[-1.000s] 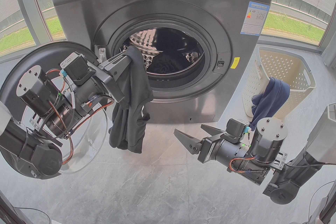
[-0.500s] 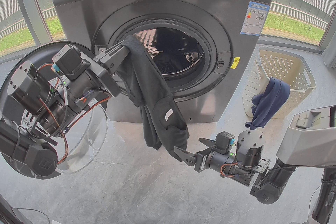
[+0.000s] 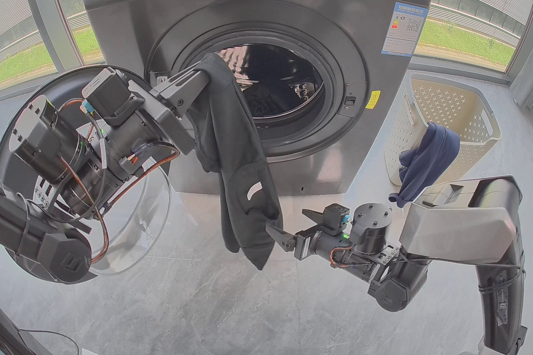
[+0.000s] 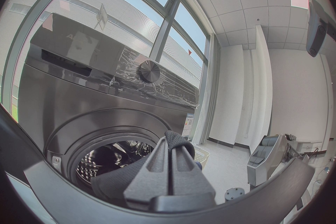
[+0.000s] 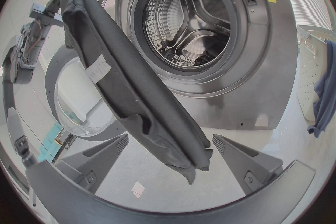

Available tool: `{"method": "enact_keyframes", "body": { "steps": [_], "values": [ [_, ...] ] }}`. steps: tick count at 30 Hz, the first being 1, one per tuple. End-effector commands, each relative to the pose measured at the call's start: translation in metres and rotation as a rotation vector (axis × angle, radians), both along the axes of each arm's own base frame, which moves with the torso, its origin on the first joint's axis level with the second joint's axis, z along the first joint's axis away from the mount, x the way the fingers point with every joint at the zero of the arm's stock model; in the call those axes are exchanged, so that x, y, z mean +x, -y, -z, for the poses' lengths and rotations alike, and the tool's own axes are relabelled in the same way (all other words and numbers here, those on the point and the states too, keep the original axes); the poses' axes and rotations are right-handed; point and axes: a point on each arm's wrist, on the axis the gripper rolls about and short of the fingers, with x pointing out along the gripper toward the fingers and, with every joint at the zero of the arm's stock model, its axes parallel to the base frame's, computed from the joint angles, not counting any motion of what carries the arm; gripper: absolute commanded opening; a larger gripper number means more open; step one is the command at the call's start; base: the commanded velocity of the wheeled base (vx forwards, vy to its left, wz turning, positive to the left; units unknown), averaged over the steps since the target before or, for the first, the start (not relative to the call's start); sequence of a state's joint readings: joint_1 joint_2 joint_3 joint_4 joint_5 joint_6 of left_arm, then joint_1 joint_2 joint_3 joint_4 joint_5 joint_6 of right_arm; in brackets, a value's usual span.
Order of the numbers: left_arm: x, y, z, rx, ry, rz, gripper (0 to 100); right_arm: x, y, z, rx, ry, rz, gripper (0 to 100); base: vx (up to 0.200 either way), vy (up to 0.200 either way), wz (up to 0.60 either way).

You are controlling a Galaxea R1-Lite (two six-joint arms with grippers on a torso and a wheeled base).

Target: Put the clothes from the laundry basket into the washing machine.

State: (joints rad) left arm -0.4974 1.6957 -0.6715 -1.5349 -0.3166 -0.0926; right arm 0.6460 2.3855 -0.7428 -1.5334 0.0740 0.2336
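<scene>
The left arm is raised and bent, its gripper (image 3: 195,80) at the left edge of the washer's (image 3: 355,40) opening, fingers pressed together on the top of a dark grey garment (image 3: 239,162). From there the garment hangs down across the front of the washer, clear of the floor, with a white label (image 5: 98,69) showing on it. The right arm is low and stretched out toward the left, and its gripper (image 3: 290,224) is spread wide well above the floor. The garment's lower end hangs between the two fingers; I cannot tell whether either finger touches it.

The door (image 3: 139,217) stands swung open at the left, partly hidden behind the left arm. Something dark lies deep in the drum (image 3: 266,79), too dim to make out. The basket (image 3: 455,106) stands to the right of the washer, tilted, with a navy cloth (image 3: 427,159) draped over its near rim.

By count: two arms, two pieces of clothing outside the drum, one basket, one washer
</scene>
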Motion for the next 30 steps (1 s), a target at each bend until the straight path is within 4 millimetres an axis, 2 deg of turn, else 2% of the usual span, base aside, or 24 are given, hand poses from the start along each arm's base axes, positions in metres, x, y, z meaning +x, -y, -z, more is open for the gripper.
{"method": "enact_keyframes", "body": {
  "steps": [1,2,10,14,20,21,24,27,30],
  "values": [
    [-0.002,0.003,0.0,-0.001,-0.001,0.013,0,0.012,-0.008,0.025,-0.021,-0.003,-0.006,100,0.0,0.0,0.0],
    [-0.003,0.003,0.001,0.0,-0.002,0.016,0,0.013,-0.01,0.029,-0.027,-0.002,-0.011,100,0.0,0.0,0.0],
    [-0.003,0.003,0.002,0.002,-0.006,0.015,0,0.015,-0.017,0.024,-0.011,0.023,-0.025,100,0.0,0.0,0.0],
    [-0.003,0.003,0.002,0.001,-0.003,0.015,0,0.023,-0.024,0.018,0.012,0.055,-0.026,100,0.0,0.0,0.0],
    [-0.003,0.003,0.002,0.0,-0.002,0.015,0,0.043,-0.034,0.026,0.042,0.095,-0.039,100,0.0,0.0,0.0],
    [-0.003,0.003,0.002,0.0,-0.002,0.015,0,0.046,-0.035,0.028,0.047,0.103,-0.036,0,0.0,0.0,0.0],
    [-0.003,0.003,0.002,0.001,-0.003,0.013,0,0.052,-0.034,0.029,0.04,0.141,-0.028,0,0.0,0.0,0.0],
    [-0.003,0.002,0.002,0.001,-0.003,0.012,0,0.047,-0.029,0.024,0.013,0.151,-0.026,0,0.0,0.0,0.0],
    [-0.002,0.001,0.003,0.001,-0.005,0.007,0,0.035,-0.02,0.003,0.014,0.152,-0.023,0,0.0,0.0,0.0]
  ]
}}
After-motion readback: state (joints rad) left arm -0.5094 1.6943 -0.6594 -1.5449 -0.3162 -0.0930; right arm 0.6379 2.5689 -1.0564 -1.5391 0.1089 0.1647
